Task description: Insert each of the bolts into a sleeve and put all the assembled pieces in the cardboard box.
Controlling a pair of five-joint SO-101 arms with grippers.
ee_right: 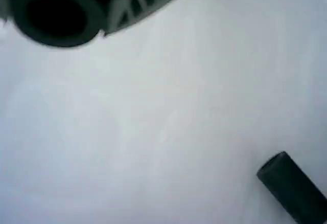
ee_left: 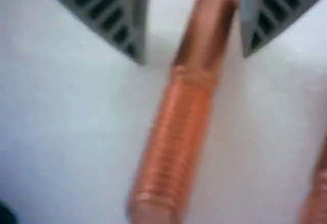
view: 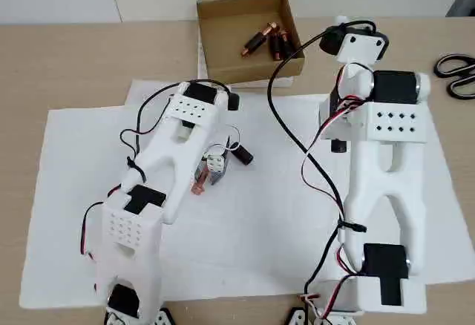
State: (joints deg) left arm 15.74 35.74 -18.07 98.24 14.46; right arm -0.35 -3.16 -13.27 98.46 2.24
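My left gripper stands open over the white sheet, low above a copper bolt that lies between its grey fingers, its shank close to one of them. In the high view this gripper sits mid-table with the bolt at its tip. A second bolt lies close beside it. My right gripper is shut on a black sleeve, seen end-on. Another black sleeve lies loose between the arms, also seen at the wrist as a sleeve. The cardboard box holds several assembled pieces.
A white paper sheet covers the work area on the wooden table. Black-handled scissors lie at the far right edge. Cables from the right arm hang across the sheet between the arms.
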